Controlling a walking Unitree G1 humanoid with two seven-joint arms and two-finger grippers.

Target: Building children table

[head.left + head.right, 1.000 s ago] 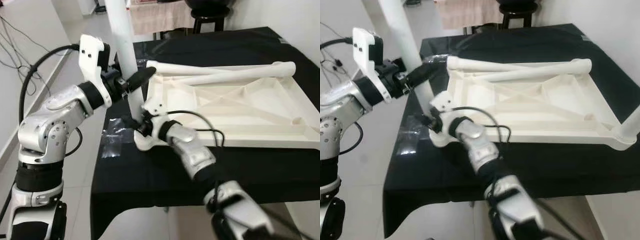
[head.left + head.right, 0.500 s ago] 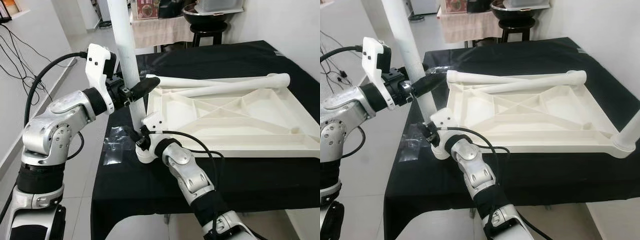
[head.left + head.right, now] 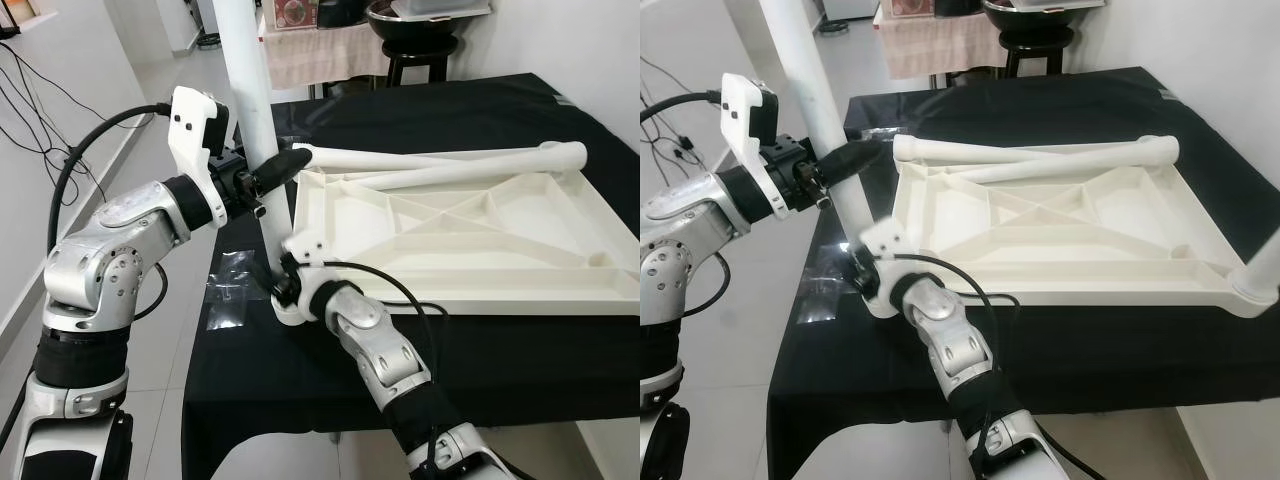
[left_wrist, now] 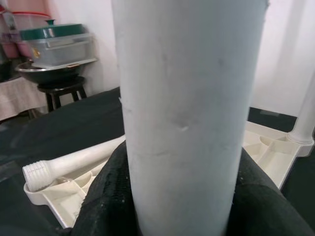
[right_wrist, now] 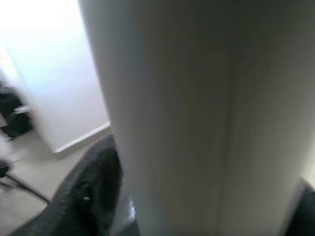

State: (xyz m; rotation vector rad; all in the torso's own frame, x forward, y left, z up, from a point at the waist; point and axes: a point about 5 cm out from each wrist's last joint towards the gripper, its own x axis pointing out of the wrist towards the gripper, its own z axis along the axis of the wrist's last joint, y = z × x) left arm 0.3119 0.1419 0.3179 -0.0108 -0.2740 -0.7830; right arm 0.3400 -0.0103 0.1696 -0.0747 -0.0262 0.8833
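The left claw (image 3: 268,175) is closed around the upright white leg (image 3: 248,110), gripping it partway up; the left wrist view shows a black finger (image 4: 103,201) on each side of the leg. The right claw (image 3: 272,285) is open around the same leg low down, just above the socket (image 3: 285,312) at the near-left corner of the upturned white table (image 3: 450,240); its fingers (image 5: 88,191) stand on both sides of the leg. The table lies underside up on the tabletop (image 3: 480,110), which is draped in black cloth, its ribs running in diagonals. Two loose legs (image 3: 440,165) lie along its 12 o'clock edge, one with a threaded end (image 4: 37,173). At 3 o'clock another leg (image 3: 1265,265) stands in the near-right corner. A clear plastic bag (image 3: 228,290) lies at 9 o'clock of the socket.
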